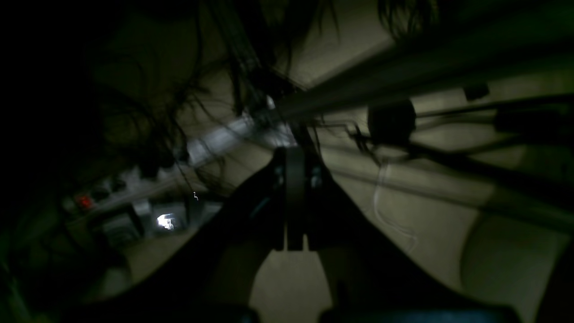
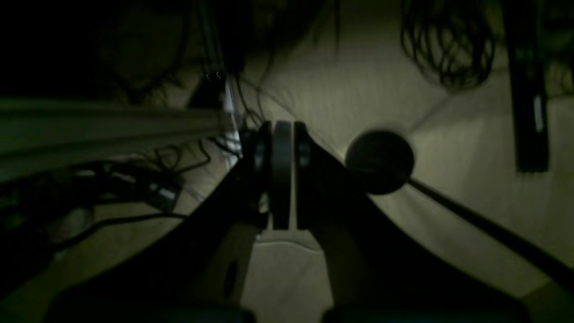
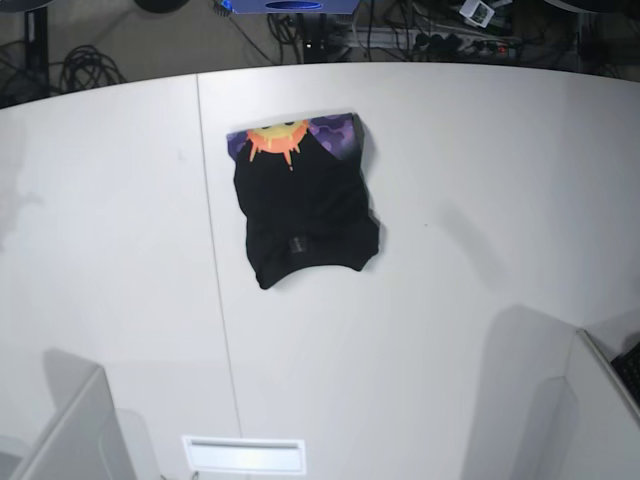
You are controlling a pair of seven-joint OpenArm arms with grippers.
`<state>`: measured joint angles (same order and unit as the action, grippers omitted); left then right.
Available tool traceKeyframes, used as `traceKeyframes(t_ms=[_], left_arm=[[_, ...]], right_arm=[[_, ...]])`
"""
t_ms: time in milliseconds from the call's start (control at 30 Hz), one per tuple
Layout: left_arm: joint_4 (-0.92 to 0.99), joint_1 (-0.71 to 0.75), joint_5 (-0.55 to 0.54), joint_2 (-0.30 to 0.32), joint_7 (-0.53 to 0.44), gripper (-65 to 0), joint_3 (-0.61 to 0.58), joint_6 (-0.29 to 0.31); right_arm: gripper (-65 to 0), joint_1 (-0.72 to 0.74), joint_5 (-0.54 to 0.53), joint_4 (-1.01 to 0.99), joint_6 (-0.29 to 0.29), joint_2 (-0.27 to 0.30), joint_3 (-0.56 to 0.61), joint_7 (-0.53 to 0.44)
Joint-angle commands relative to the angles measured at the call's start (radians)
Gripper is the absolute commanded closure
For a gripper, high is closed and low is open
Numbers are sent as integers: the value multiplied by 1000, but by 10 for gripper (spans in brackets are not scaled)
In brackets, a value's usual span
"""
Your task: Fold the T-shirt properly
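The T-shirt (image 3: pixel 305 215) lies in a compact folded bundle on the white table (image 3: pixel 480 200), a little left of centre. It is mostly black, with a strip of purple print and an orange sun showing along its far edge. Neither gripper appears in the base view. The dim left wrist view shows my left gripper (image 1: pixel 296 154) shut with nothing between its jaws, over floor and cables. The right wrist view shows my right gripper (image 2: pixel 282 128) shut and empty too, hanging above pale floor. No cloth shows in either wrist view.
Grey panels (image 3: pixel 70 430) rise at both near corners of the base view, and a white slot (image 3: pixel 243 455) sits at the front edge. Cables (image 3: pixel 85 65) and a power strip (image 3: pixel 450 40) lie beyond the table's far edge. A round dark foot (image 2: pixel 380 161) stands by the right gripper.
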<state>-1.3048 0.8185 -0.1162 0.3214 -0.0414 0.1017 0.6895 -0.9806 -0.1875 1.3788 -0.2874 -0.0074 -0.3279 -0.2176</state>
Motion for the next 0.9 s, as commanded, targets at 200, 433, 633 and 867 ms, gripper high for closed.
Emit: traceKeyframes(t_ms=[200,433,633,867], left_arm=[[227,-112,-13,6,-22,0,-110,9],[520,-285,-15,-11,-22,0,-260,-57],[715,-385,-15,-78,-24,0,-280,-176],[1108,-535,-15,-120,-257,0,-280,-276]], right_arm=[[0,124,-5,-315,-2,51,17,-12],[0,380,-7,-804,-2,211,306,-18],[0,529,-7,-976,-2,246,473,-32],[0,711,-7,-1093,-2,212,662,16]])
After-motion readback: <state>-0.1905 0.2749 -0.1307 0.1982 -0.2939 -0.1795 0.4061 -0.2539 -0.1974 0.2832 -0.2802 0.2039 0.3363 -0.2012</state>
